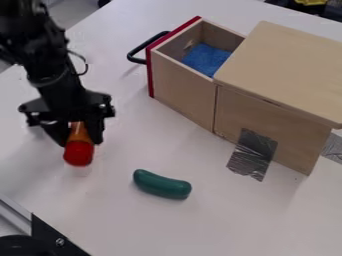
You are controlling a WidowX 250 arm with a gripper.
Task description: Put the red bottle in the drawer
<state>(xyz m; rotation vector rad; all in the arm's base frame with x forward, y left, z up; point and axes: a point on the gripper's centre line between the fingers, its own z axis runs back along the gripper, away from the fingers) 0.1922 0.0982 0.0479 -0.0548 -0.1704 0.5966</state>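
The black gripper [80, 135] hangs over the left part of the white table, its two fingers closed around a bottle on either side. That bottle [79, 152] has a red end pointing toward the camera and an orange part between the fingers; whether it touches the table I cannot tell. To the right and farther back, the wooden drawer [180, 92] is pulled out of its box, with a red front edge and a black handle. Blue material [206, 59] lies inside the drawer, which is open at the top.
The wooden box [287, 70] with its flat top stands at the right, with silver tape [252, 154] running from its side onto the table [220, 220]. A dark green pickle-like object [162, 184] lies in front of it. A black and metal frame [50, 237] is at the lower left.
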